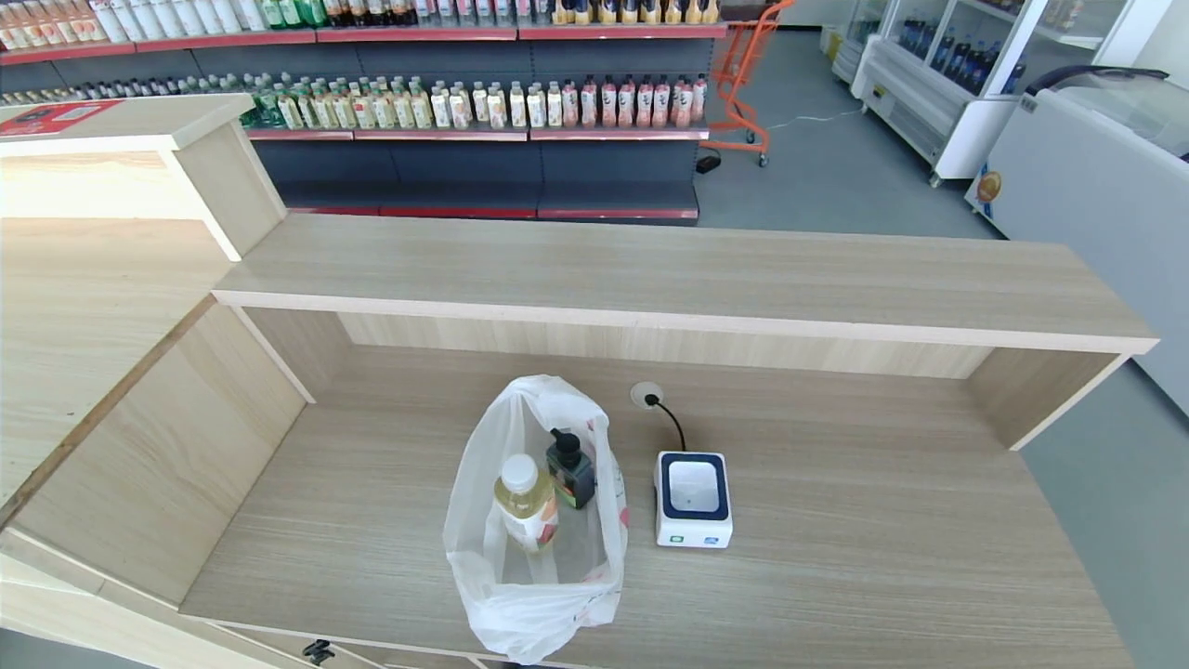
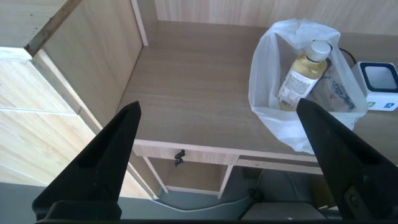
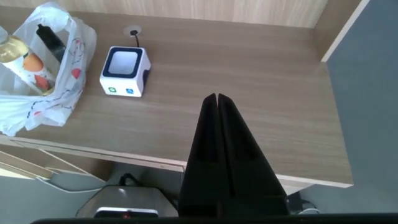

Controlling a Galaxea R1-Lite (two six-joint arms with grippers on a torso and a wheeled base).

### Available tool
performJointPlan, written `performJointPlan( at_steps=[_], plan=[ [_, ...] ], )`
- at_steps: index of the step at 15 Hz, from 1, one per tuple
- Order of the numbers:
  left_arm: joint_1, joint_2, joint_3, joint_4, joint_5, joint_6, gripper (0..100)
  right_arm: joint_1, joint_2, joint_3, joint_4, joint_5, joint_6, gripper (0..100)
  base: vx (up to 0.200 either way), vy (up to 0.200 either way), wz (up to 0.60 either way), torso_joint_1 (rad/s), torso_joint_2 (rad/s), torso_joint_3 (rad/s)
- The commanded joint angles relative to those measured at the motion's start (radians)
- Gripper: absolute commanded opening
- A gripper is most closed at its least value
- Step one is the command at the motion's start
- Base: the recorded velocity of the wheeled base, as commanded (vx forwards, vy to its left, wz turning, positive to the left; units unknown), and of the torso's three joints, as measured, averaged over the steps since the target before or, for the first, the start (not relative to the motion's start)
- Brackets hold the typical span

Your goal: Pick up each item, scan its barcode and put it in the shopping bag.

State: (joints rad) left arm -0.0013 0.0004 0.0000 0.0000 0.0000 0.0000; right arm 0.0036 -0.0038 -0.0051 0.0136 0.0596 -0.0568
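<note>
A white plastic shopping bag (image 1: 534, 520) stands open on the wooden counter. Inside it are a yellow drink bottle (image 1: 526, 502) with a white cap and a dark pump bottle (image 1: 569, 469). A white barcode scanner (image 1: 693, 498) with a dark-rimmed window sits just right of the bag, its black cable running to a hole in the counter. My left gripper (image 2: 217, 118) is open, held back from the counter's front edge, with the bag (image 2: 305, 87) and bottle (image 2: 303, 74) beyond it. My right gripper (image 3: 216, 98) is shut on nothing, held back from the counter's front edge, to the right of the scanner (image 3: 125, 71).
The wooden counter (image 1: 836, 520) has a raised ledge (image 1: 669, 269) at the back and side walls left and right. A small drawer handle (image 2: 180, 157) shows under the front edge. Store shelves of bottles and freezers stand beyond.
</note>
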Motion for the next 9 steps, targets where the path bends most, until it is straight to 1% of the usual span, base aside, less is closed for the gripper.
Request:
performJointPlan(
  at_steps=[1,9],
  plan=[
    [0.001,0.0,0.0,0.0,0.0,0.0,100,0.001,0.004,0.001,0.0,0.0,0.002,0,0.0,0.0,0.0,0.0,0.0,0.0],
    [0.001,0.0,0.0,0.0,0.0,0.0,100,0.001,0.004,0.001,0.0,0.0,-0.001,0,0.0,0.0,0.0,0.0,0.0,0.0]
  ],
)
